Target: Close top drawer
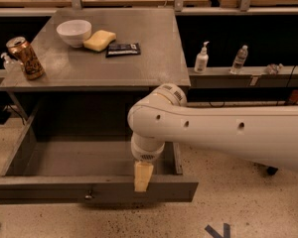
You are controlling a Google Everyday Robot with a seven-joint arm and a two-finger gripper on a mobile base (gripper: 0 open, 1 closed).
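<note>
The top drawer (89,189) is pulled far out from under the grey cabinet top (114,66). Its plain grey interior (79,157) is bare. The long front panel faces the camera, with a small metal lock (89,196) near its middle. My gripper (143,176) hangs from the white arm (218,133), which reaches in from the right. Its tan tip sits at the top edge of the front panel, right of the lock. The lower drawers are hidden.
On the cabinet top stand a white bowl (73,32), a yellow sponge (100,39), a dark packet (122,49) and a can (26,57). Two bottles (201,58) (240,59) stand on a shelf at the right. Speckled floor lies in front.
</note>
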